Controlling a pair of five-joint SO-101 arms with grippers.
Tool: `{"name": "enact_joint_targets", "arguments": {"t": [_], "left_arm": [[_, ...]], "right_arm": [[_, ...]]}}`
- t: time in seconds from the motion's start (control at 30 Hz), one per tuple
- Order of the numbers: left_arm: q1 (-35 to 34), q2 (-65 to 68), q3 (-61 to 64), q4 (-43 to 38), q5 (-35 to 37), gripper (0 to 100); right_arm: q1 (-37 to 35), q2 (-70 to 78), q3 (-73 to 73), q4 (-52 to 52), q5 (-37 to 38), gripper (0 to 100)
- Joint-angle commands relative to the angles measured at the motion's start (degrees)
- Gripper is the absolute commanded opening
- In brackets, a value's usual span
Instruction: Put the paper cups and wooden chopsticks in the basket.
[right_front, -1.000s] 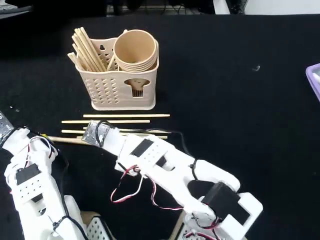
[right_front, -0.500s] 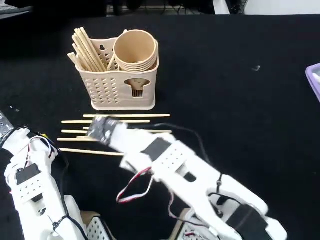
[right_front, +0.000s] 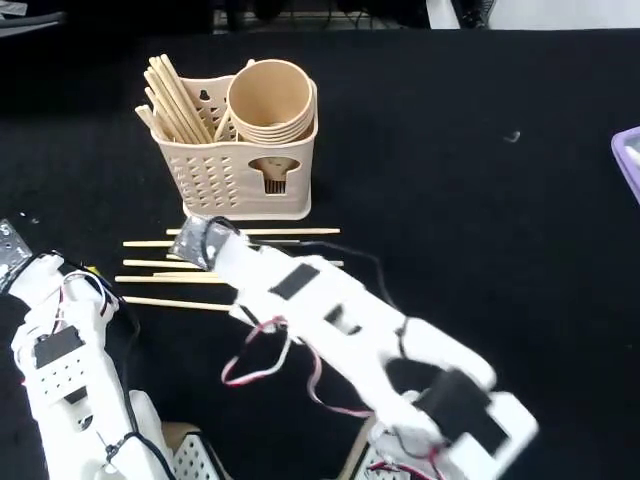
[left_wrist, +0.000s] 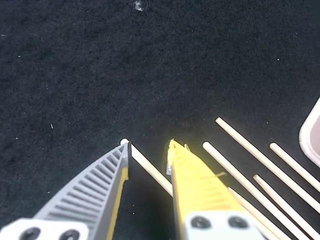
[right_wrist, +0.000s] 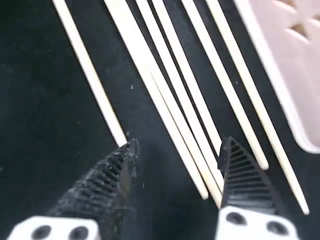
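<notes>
Table (right_front: 480, 250) under black fabric, lint-flecked. Lilac container edge (right_front: 628, 160) at right margin. White surface (right_front: 565, 12) upper right, beyond table.

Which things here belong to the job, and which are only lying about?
Job: basket; paper cups stacked in it; chopsticks standing in it; loose chopsticks on the table before it.
Lying about: purple object at the far right; small speck.
</notes>
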Motion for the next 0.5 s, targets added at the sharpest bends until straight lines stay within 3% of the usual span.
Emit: {"name": "enact_joint_targets", "arguments": {"t": [0.0, 0.1, 0.27, 0.47], "left_arm": [[0.9, -1.1, -0.8, -1.2, -0.1, 14], [0.8, -1.1, -0.8, -1.2, -0.1, 14], [0.8, -1.1, -0.8, -1.2, -0.1, 14], [0.6, -1.1, -0.8, -1.1, -0.1, 14]], "right_arm": [[1.4, 7.5, -7.9, -1.1, -0.5, 25.1], [1.1, 12.2, -12.1, 4.5, 2.5, 23.7], [-0.6, 12.9, -15.1, 11.3, 4.9, 0.4], [-4.7, 7.8, -10.2, 12.3, 5.0, 1.0]]}}
